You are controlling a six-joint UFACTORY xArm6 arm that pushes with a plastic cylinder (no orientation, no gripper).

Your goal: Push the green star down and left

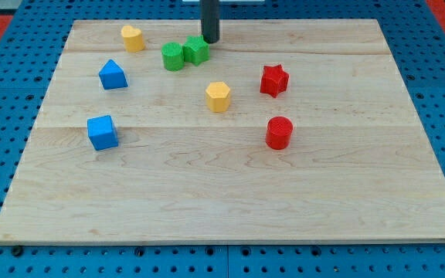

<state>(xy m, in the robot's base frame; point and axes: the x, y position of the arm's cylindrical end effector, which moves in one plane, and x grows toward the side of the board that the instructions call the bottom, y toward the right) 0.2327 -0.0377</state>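
Note:
The green star (pixel 196 51) lies near the view's top, left of centre, touching a green cylinder (pixel 173 56) on its left. My tip (pixel 210 40) stands just above and to the right of the green star, very close to it or touching it. The rod rises out of the view's top edge.
A yellow heart-like block (pixel 133 37) lies at the top left. A blue block with a peaked top (pixel 113 75) and a blue cube (pixel 103 132) lie at the left. A yellow hexagon block (pixel 218 96) sits near the centre. A red star (pixel 273 80) and a red cylinder (pixel 279 133) lie at the right. The wooden board (pixel 230 208) ends at blue pegboard.

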